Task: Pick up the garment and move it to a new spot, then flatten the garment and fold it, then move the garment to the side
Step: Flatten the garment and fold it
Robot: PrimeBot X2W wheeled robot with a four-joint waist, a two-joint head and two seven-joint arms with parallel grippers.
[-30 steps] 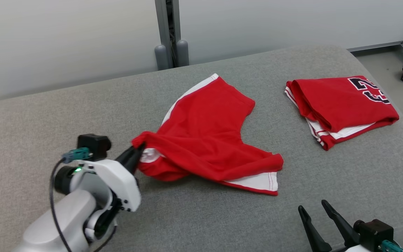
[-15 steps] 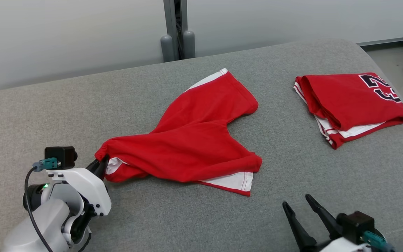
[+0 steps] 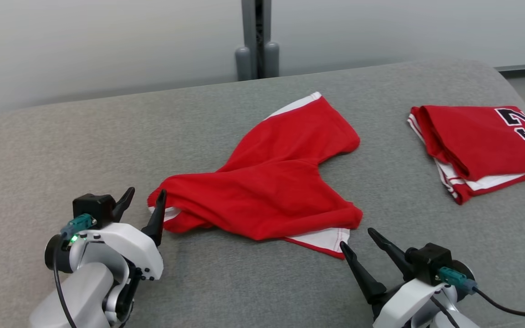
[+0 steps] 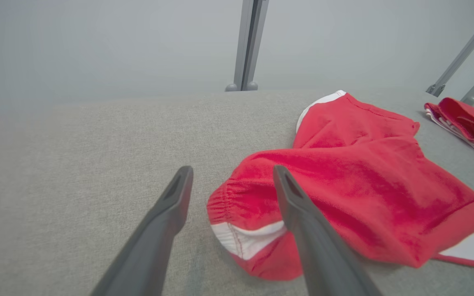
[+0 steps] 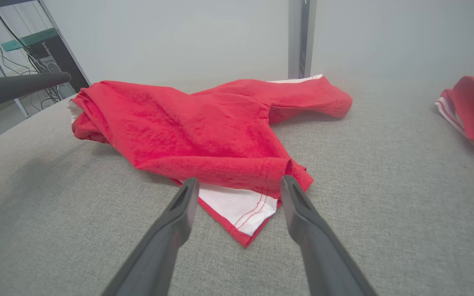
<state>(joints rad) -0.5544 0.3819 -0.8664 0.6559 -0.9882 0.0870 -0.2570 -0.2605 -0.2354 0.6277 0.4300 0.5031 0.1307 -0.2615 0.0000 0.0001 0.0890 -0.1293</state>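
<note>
The garment [image 3: 271,191] is a pair of red shorts with white side stripes, lying crumpled and twisted in the middle of the grey padded table [image 3: 244,282]. My left gripper [image 3: 146,197] is open at its left end, with the waistband [image 4: 237,205] lying loose on the table between and beyond its fingers. My right gripper [image 3: 358,240] is open just short of the nearest leg hem [image 5: 241,209], whose white lining faces up, and holds nothing. One leg of the garment [image 5: 303,92] stretches toward the far wall.
A second red garment [image 3: 481,146] with dark numerals lies folded at the table's right side, close to the edge. A grey metal post [image 3: 257,41] stands against the pale wall behind the table. Racks and cables [image 5: 19,45] stand beyond the table's left side.
My left gripper dragged the waistband left and toward me, then opened and let it drop. My right gripper moved up close to the leg hem. The head camera has panned left.
</note>
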